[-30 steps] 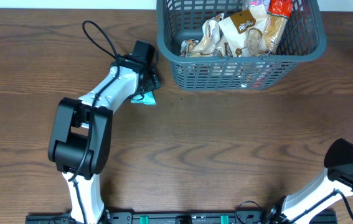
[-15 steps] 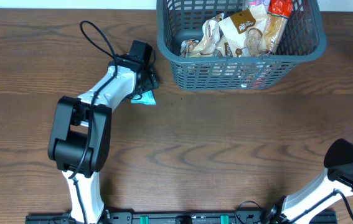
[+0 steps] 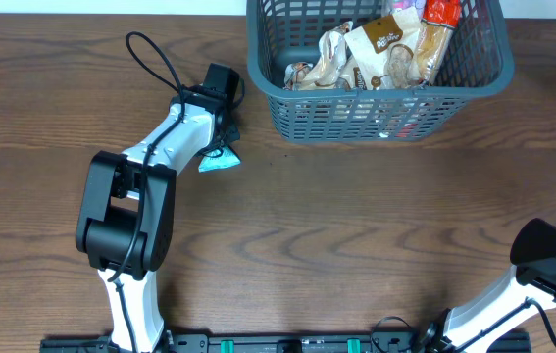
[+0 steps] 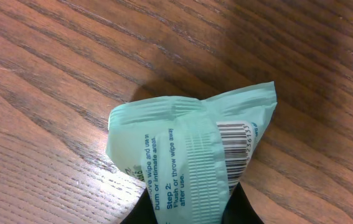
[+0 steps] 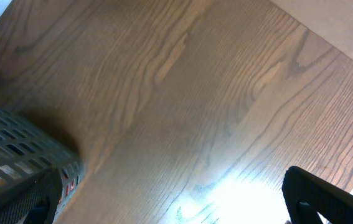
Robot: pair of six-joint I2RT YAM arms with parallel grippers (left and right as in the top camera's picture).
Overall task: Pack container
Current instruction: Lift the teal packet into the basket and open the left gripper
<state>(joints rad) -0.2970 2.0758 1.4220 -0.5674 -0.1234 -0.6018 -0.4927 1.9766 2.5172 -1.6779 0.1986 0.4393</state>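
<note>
**Left gripper [image 3: 221, 145] closed on a small mint-green foil wipe packet [image 4: 188, 149], on the brown wooden surface [image 3: 356, 226].**
I judge the packet light, soft and crinkly, so the pinch at its flat end suits it, though it may slip. The large dark blue-grey slotted plastic container [image 3: 356, 116], stiff, stands at the upper middle of the overhead view with snack packets inside. The right gripper [image 5: 170, 208] is wide and empty.

Teal wipe packet [image 4: 188, 155]: "Step 2: … throw wipe away after use", "bum or intimate areas"; digits beside its barcode [image 4: 233, 146] only partly legible.
</note>
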